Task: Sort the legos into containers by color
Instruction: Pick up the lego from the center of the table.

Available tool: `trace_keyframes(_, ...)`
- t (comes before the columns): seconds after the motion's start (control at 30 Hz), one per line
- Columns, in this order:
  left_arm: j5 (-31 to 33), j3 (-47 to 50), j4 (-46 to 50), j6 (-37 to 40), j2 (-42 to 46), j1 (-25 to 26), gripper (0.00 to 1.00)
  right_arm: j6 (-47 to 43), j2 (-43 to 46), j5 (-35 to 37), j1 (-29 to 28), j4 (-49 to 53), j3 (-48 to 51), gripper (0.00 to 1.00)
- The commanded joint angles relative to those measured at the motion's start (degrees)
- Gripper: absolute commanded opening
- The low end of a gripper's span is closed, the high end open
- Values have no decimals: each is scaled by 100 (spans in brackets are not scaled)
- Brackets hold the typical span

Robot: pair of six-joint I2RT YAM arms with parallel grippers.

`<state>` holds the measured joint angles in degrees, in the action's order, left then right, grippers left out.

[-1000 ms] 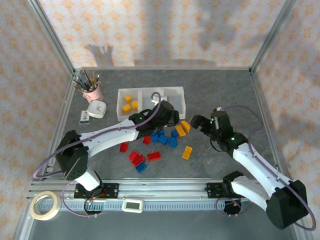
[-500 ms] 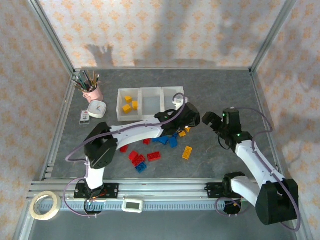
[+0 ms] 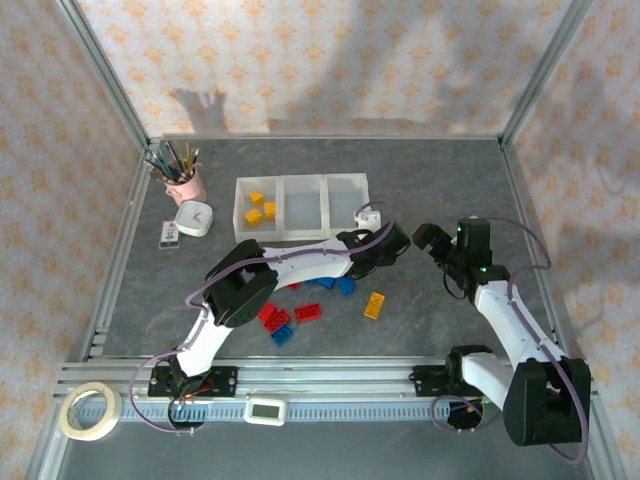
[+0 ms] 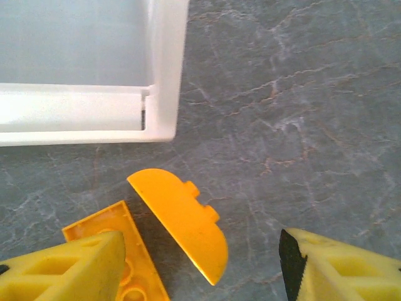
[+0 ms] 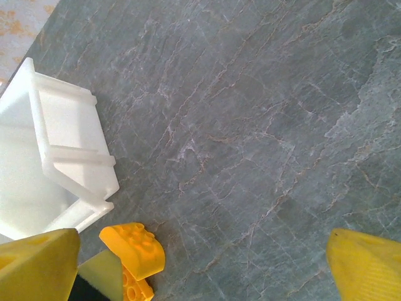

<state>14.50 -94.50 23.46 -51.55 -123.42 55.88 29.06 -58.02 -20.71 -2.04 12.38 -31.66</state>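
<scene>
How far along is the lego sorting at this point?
Done: a few yellow bricks lie in the left bin. In hand: nothing gripped; the left gripper is open over an orange rounded brick by the right bin; the right gripper is open. Left: red bricks, blue bricks and an orange brick on the table.

Red, blue, orange legos [image 3: 308, 312] loose near three-bin containers [image 3: 301, 207], some orange binned

We hold our left arm [image 3: 300, 262] low, reaching far to the right, the left claw [image 3: 388, 240] pointing down with jaws parted, gripping nothing. Our right arm [image 3: 505, 315] bends inward, the right claw [image 3: 425, 240] spread wide, facing left.
</scene>
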Motion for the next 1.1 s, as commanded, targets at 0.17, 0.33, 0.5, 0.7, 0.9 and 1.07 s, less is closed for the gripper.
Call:
trace_keyframes(0.17,293,-718,458,31,-544,30,66,-91,9,-75,37,-131,72,100)
trace_keyframes(0.33,374,-776,580,-37,-642,31,66,-103,10,-74,46,-145,91,100)
trace_keyframes(0.5,516,-724,661,-119,-623,30,65,-110,-16,-105,46,-159,98,100)
trace_keyframes(0.7,469,-697,489,-85,-615,25,64,-113,-38,-73,55,-189,108,100)
trace_keyframes(0.9,387,-1011,616,-65,-915,20,63,-84,-61,-147,61,-236,100,100)
trace_keyframes(1.07,367,-1191,608,0,-1042,9,60,-91,-81,-156,67,-242,107,100)
